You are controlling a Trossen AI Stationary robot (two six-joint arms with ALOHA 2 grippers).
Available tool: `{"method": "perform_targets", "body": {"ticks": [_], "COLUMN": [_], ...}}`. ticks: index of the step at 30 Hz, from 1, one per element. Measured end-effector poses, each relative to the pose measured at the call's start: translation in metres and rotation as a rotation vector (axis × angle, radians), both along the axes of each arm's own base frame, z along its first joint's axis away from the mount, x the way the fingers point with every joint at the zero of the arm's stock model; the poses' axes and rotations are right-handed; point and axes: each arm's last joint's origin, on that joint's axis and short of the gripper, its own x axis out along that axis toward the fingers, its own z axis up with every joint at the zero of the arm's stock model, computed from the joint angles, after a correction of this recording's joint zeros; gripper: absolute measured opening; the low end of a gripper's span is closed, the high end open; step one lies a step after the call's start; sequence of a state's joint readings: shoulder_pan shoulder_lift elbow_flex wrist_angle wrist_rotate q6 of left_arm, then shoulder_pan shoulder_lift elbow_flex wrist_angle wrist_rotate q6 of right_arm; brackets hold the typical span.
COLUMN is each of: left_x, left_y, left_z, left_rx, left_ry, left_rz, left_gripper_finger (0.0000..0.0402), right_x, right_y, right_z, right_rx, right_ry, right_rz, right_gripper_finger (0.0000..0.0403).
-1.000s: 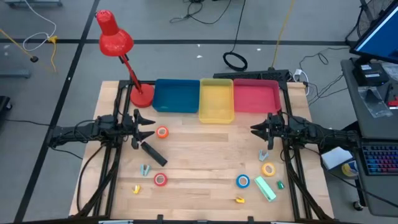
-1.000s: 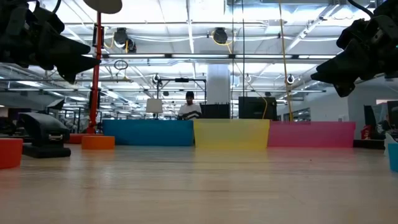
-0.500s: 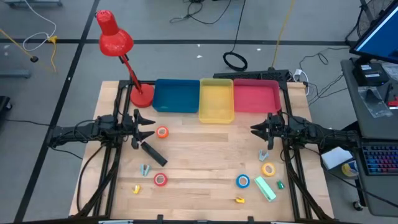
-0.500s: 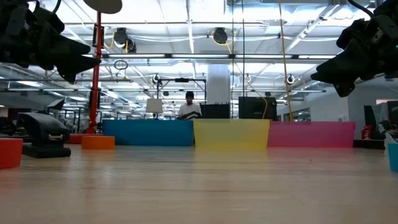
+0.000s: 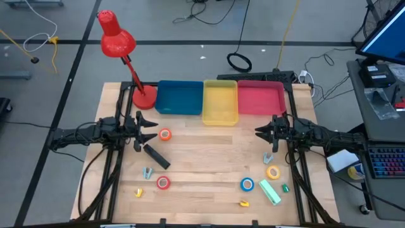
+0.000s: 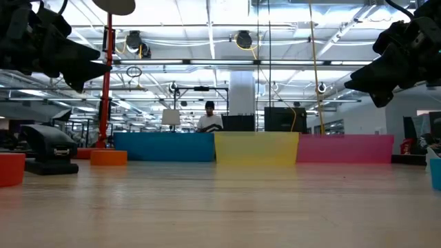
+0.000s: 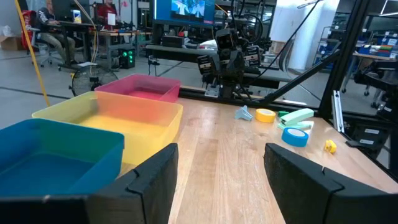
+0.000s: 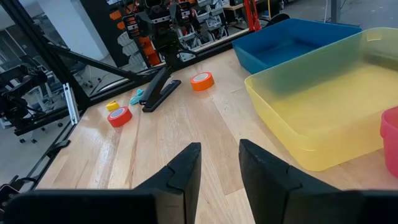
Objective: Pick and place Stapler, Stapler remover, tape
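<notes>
The left gripper (image 5: 154, 128) hangs empty with its fingers apart, the orange tape (image 5: 165, 134) just ahead of its tips and the black stapler (image 5: 155, 156) just beside them, easy first picks. The right gripper (image 5: 258, 132) waits empty, fingers narrowly apart, the yellow tape (image 5: 273, 172) and blue tape (image 5: 247, 184) near its side.

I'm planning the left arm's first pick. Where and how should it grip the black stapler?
Probably grip the black stapler across its narrow middle, coming from above. It lies flat and diagonal on the table, so the left gripper, open nearby, should turn to span its width.
</notes>
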State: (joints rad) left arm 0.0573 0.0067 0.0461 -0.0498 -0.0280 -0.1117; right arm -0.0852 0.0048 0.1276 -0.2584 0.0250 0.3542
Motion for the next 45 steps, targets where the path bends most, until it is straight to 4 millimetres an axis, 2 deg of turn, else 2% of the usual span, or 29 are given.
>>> {"method": "perform_targets", "body": {"ticks": [12,25,33,45], "left_x": [0.0,0.0,0.0,0.0], "left_y": [0.0,0.0,0.0,0.0], "left_z": [0.0,0.0,0.0,0.0], "left_rx": [0.0,0.0,0.0,0.0], "left_ry": [0.0,0.0,0.0,0.0], "left_rz": [0.0,0.0,0.0,0.0], "left_gripper_finger": [0.0239,0.0239,0.0239,0.0239], "right_x": [0.0,0.002,0.002,0.001], "right_y": [0.0,0.0,-0.003,-0.003], "right_z": [0.002,0.028,0.028,0.034], "right_rx": [-0.002,-0.006,0.09,0.117], "right_ry": [-0.026,-0.302,-0.328,-0.383], "right_rz": [0.0,-0.004,-0.117,-0.117], "right_gripper_finger": [0.0102,0.0102,0.0102,0.0102]}}
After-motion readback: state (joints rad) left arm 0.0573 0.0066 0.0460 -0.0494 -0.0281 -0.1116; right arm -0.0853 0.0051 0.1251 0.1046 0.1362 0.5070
